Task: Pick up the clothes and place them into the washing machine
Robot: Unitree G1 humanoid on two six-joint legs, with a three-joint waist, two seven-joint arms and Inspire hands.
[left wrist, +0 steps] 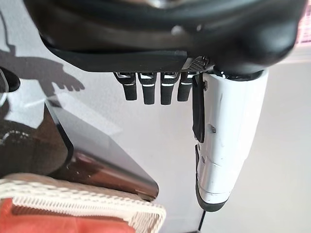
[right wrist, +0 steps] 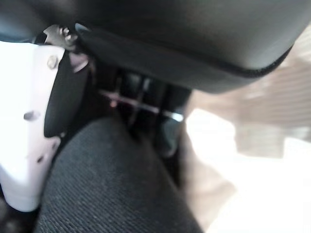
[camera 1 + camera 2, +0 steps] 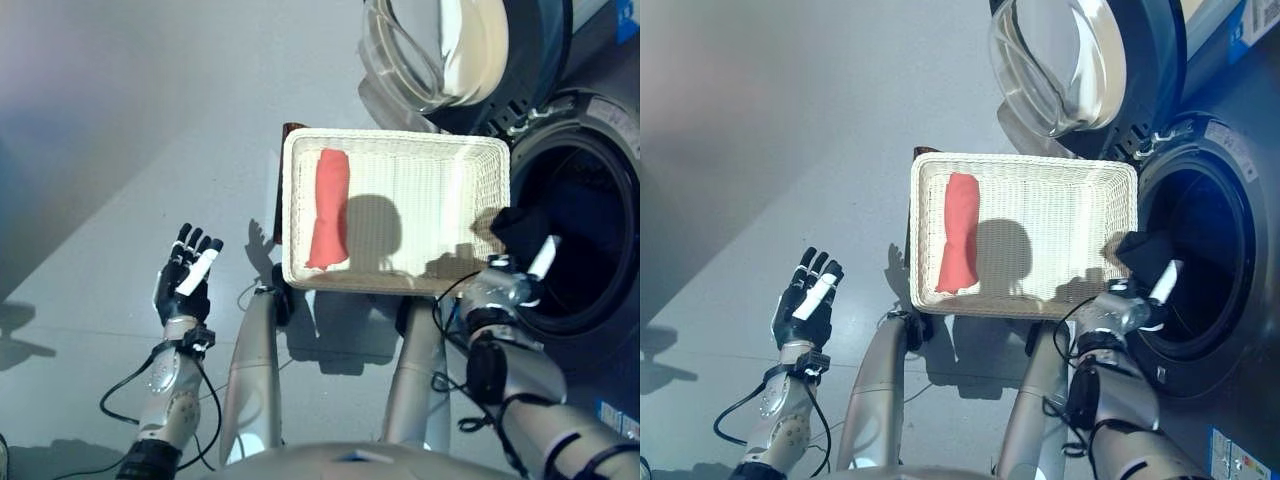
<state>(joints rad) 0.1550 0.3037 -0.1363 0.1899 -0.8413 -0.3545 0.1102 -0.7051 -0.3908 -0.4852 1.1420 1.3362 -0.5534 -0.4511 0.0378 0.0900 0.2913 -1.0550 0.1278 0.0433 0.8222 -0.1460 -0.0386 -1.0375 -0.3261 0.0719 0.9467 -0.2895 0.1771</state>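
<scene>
- Wicker basket (image 3: 400,280), white, rectangular, sits in the middle of the head cam view, w/ a red cloth (image 3: 330,208) lying lengthwise along its left side.
- Right hand (image 3: 515,268) at the basket's right edge, fingers curled round a dark garment (image 3: 516,229); right wrist cam shows the dark woven fabric pressed against fingers and white-covered thumb.
- Dark garment is held just beside the washing machine drum opening (image 3: 580,230), at its left rim.
- Washing machine door (image 3: 440,50) hangs open, above the basket.
- Left hand (image 3: 184,275) well left of the basket over grey floor (image 3: 120,120), fingers straight and apart, holding nothing.
</scene>
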